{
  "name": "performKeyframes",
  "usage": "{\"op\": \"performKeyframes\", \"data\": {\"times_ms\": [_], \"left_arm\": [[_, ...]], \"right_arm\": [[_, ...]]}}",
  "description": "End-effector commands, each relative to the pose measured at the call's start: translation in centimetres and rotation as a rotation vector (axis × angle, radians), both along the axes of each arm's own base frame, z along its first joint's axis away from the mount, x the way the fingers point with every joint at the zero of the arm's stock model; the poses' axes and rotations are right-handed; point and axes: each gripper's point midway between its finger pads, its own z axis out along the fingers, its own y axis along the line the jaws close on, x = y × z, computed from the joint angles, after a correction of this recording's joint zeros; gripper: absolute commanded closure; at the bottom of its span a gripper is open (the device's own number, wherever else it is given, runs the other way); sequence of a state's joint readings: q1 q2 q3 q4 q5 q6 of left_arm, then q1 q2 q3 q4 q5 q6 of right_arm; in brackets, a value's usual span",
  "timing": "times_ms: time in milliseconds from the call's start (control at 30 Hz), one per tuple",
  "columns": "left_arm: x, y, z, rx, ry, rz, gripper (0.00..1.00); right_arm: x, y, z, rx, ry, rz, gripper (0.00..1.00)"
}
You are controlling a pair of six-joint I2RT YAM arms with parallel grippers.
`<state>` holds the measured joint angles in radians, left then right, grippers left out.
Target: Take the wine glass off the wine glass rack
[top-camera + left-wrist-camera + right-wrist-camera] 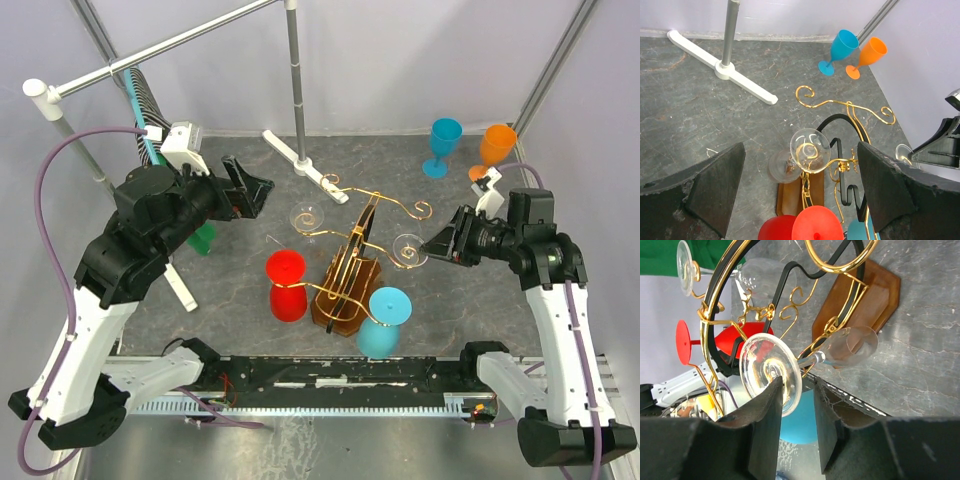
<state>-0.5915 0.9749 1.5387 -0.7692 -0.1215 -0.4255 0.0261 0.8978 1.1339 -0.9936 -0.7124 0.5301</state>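
**A:** How far along are you?

**B:** Barely begun, I'd say. The glass (407,248) I'm after hangs upside down on the right side of the rack (338,300), its stem caught in a gold wire arm. Nothing has been lifted off that arm.

**A:** Where is your right gripper?

**B:** My right gripper (798,387) is up at the glass's foot (767,369). The jaws stand partly apart, and the foot's rim shows across the gap between them. The foot faces me almost flat on, so I judge it lies just past my tips, not pinched. I hold nothing.

**A:** And the left?

**B:** My left gripper (801,150) hangs off the rack's left side, jaws spread wide and empty. It looks down on a second clear glass (810,145), which is also hung on the rack.

**A:** Anything else there?

**B:** A red glass (287,285) and a blue glass (383,322) hang on the near side. A blue cup (441,145) and an orange cup (496,148) stand on the table in the far right corner, well apart from the rack.

**A:** So what's left?

**B:** Nearly all of it. I have to close on the stem or foot, draw the glass outward along the wire until it clears the curl, and carry it away. I expect a straight lift would snag on the wire.
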Motion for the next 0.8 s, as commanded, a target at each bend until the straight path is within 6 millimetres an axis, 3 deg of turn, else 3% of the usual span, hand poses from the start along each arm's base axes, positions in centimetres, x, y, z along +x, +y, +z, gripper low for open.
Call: {"op": "performKeyframes", "data": {"times_ms": [0, 233, 500, 767], "left_arm": [[-0.3, -0.1, 1.2, -0.036, -0.034, -0.008, 0.01], [-0.5, 0.0, 1.2, -0.042, -0.038, -0.008, 0.01], [-0.8, 0.4, 1.1, -0.042, -0.043, 0.0, 0.01], [-0.9, 0.4, 1.2, -0.043, -0.045, -0.003, 0.01]], "right_arm": [[-0.2, 1.1, 1.1, 0.062, -0.06, 0.076, 0.62], [0.0, 1.7, 1.5, 0.122, -0.079, 0.092, 0.68], [0.1, 1.6, 1.9, 0.126, -0.099, 0.065, 0.89], [-0.3, 1.2, 2.9, 0.113, -0.112, 0.011, 0.92]]}}
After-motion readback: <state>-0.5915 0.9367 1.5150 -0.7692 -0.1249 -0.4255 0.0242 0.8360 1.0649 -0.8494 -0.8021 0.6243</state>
